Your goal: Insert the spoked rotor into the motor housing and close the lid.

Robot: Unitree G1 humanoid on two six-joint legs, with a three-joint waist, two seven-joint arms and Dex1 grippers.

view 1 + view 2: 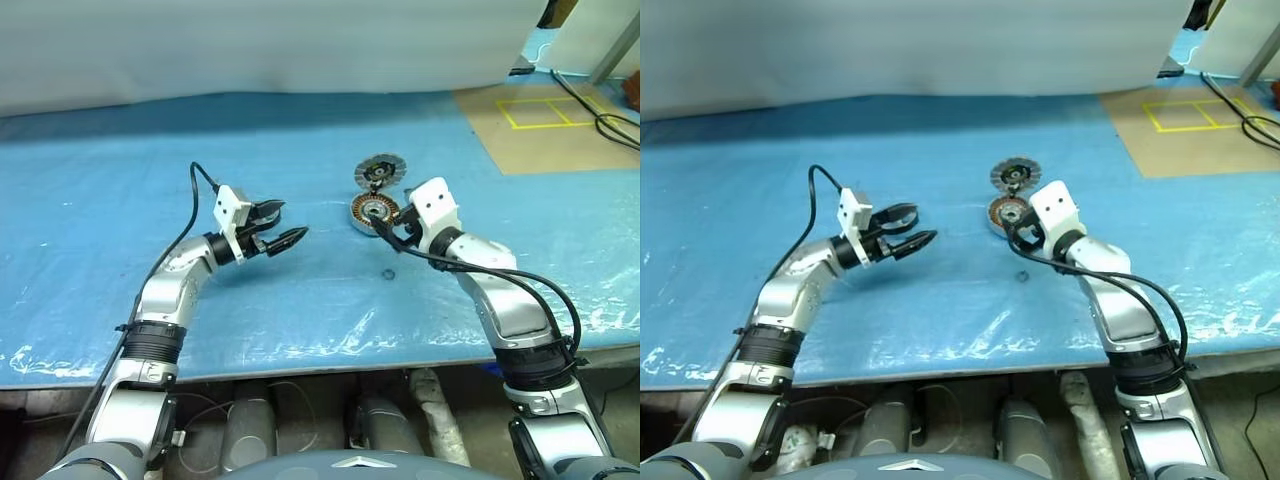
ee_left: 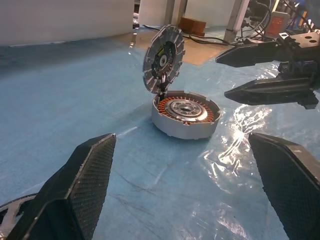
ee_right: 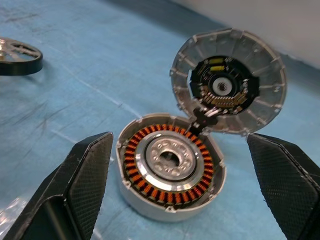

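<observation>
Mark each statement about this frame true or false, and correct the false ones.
1. The lid stands open behind the motor housing. True.
2. The spoked rotor already sits inside the motor housing. False: it lies on the blue sheet, apart from the housing, whose copper windings are uncovered.
3. The left gripper is shut on the rotor. False: it is open and holds nothing.
4. The right gripper is open beside the housing. True.
5. The lid's face toward the housing is plain smooth grey. False: it shows ribs round the rim and dark parts in the middle.
</observation>
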